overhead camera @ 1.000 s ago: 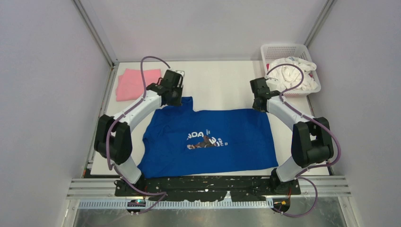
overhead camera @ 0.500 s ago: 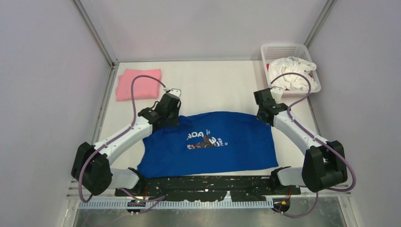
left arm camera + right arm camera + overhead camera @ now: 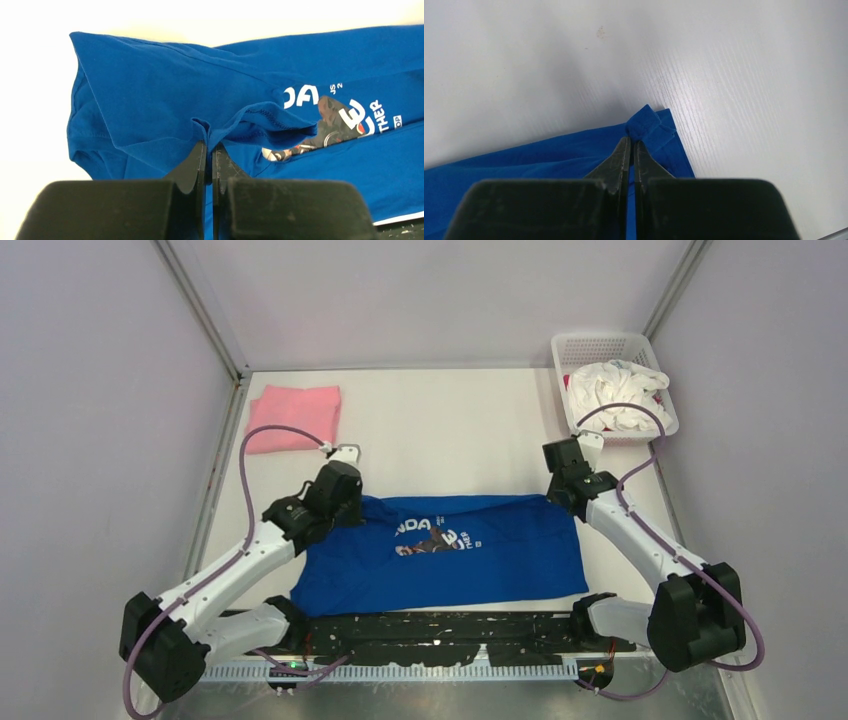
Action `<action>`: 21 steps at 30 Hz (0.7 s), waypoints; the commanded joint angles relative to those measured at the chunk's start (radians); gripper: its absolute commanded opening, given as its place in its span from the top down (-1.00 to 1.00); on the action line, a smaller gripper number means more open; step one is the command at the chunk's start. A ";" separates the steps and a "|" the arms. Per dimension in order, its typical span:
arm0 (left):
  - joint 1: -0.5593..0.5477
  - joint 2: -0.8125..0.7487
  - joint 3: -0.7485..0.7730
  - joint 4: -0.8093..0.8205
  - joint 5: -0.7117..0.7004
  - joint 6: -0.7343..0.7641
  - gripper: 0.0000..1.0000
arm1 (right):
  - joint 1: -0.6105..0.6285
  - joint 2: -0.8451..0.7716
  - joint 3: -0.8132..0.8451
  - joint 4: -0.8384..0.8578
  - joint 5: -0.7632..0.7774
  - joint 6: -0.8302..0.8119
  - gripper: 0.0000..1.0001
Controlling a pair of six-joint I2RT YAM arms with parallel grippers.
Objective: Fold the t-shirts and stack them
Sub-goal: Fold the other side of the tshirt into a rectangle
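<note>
Blue t-shirt (image 3: 470, 560) lies on the near half of the table (image 3: 450, 430), with its print (image 3: 432, 536) facing up and its far part lifted and doubled towards the bases of the arms. The pink t-shirt (image 3: 293, 415) rests folded at the far left corner, well apart.

The left gripper (image 3: 209, 145) has its jaws closed to a thin slit on a fold of the blue cloth beside a stitched hem. The right gripper (image 3: 631, 140) pinches the far right corner of the shirt in the same way.

I judge that the step is to bring the far edge over towards the middle of the shirt. To do it well, both arms should travel at equal pace and height, so that the cloth between them does not sag. The held edge should land parallel to the near hem, on the middle of the shirt, and the fingers should open only once it lies there. The pinches are small, so a sudden pull may slip the cloth out.
</note>
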 commanded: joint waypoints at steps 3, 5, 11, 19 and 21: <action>-0.028 -0.126 -0.055 -0.068 -0.032 -0.062 1.00 | 0.003 -0.047 -0.025 0.012 -0.001 -0.022 0.89; -0.034 -0.163 -0.073 -0.086 -0.028 -0.077 1.00 | 0.003 -0.056 -0.031 0.013 -0.006 -0.026 0.88; -0.054 -0.259 -0.109 -0.137 -0.017 -0.112 1.00 | 0.004 -0.081 -0.058 0.025 -0.010 -0.046 0.87; -0.117 -0.309 -0.185 -0.184 0.062 -0.181 1.00 | 0.004 -0.092 -0.110 0.071 -0.033 -0.040 0.81; -0.128 -0.311 -0.204 -0.226 0.054 -0.209 1.00 | 0.002 -0.095 -0.124 0.070 -0.030 -0.035 0.75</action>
